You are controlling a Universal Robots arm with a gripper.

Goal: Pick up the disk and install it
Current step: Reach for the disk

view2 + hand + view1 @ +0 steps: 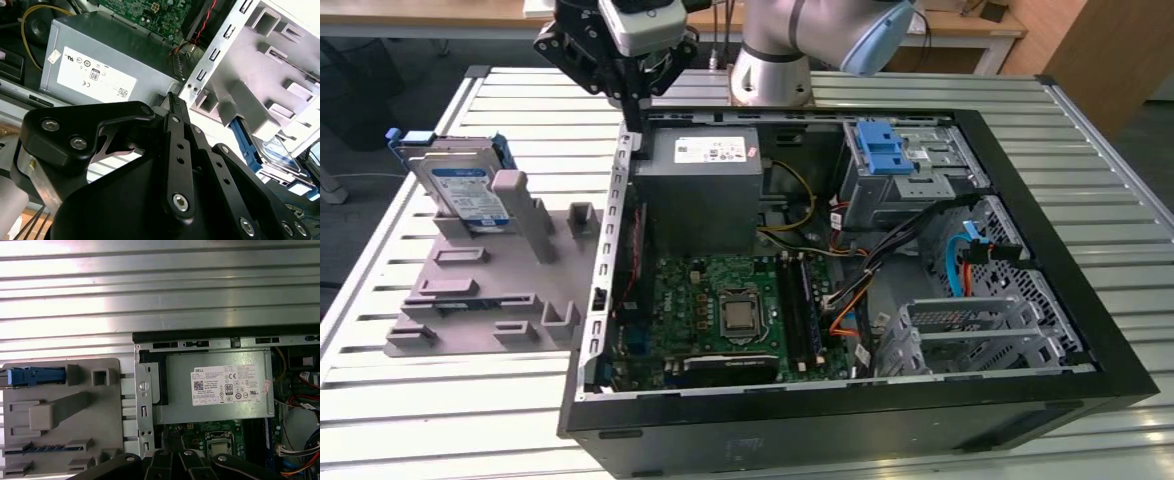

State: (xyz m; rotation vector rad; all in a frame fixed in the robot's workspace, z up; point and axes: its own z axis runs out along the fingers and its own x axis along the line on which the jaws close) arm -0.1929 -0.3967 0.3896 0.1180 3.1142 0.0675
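Spanning the scene, the slatted metal surface (1087,140) carries an open computer case (1067,260) and, just beside it on the exterior view's left, a grey holder block (467,300). The disk (460,190) stands on edge at the block's far end in the exterior view, next to a tall post. The gripper (635,118) hangs over the case wall by the power supply (700,195), well apart from the disk, its jaws pressed together.

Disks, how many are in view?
1. The disk stands upright in the grey holder at the exterior view's left, beside the computer case; its cages could hide more.
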